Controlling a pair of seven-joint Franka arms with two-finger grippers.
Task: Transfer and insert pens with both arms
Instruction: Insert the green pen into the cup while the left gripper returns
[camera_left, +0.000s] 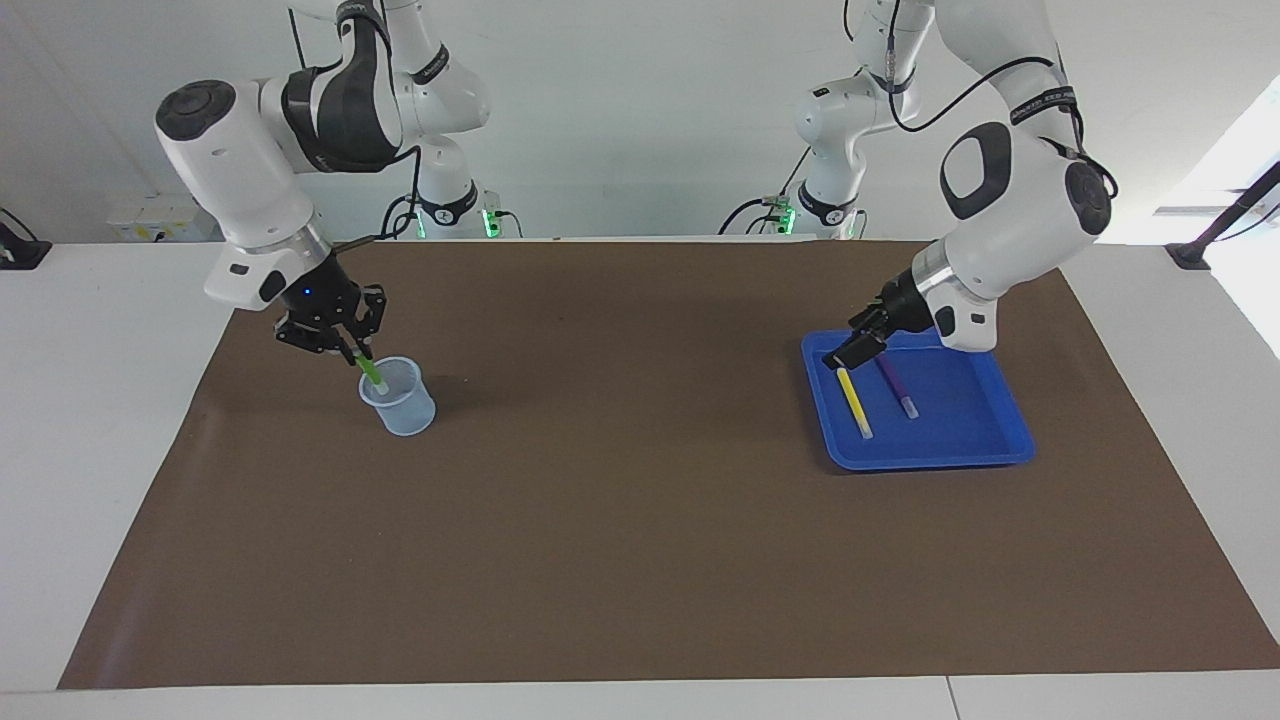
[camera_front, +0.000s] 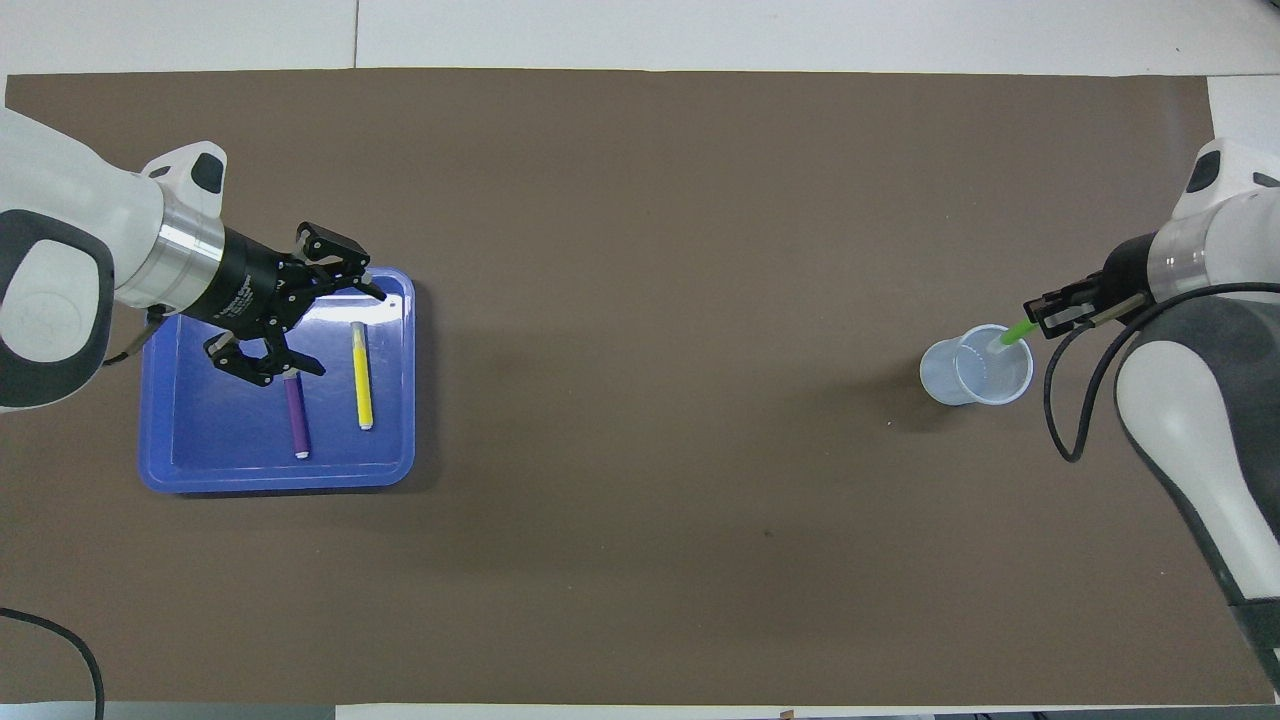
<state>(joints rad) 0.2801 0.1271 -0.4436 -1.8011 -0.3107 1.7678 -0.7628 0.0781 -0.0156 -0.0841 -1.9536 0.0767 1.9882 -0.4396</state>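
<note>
From my remote station, working across the facing view, I find the right gripper (camera_left: 352, 350) clamped on the slim green marker pen (camera_left: 371, 370), which slants down with its lower end inside the rim of the translucent pale plastic cup (camera_left: 399, 397) standing on the brown table mat (camera_left: 640, 520) toward the right arm's end. I judge the insertion nearly complete; only the release remains. The middle of the mat carries nothing I need report. Toward the left arm's end sits the shallow blue plastic tray (camera_left: 990, 445), holding the slim yellow marker pen (camera_left: 854, 402) and the slim purple marker pen (camera_left: 896, 383) side by side, apart from each other. The left gripper (camera_front: 300, 325), fingers spread wide and holding nothing, hangs over the tray's outer part, above the pens' outer ends. The relation that governs the next pick: both pens lie with their long axes running roughly from the robots outward, pale caps at the ends farther from the robots. In the overhead view the purple pen lies just under one open finger, the yellow just beside; which is targeted I cannot tell.
</note>
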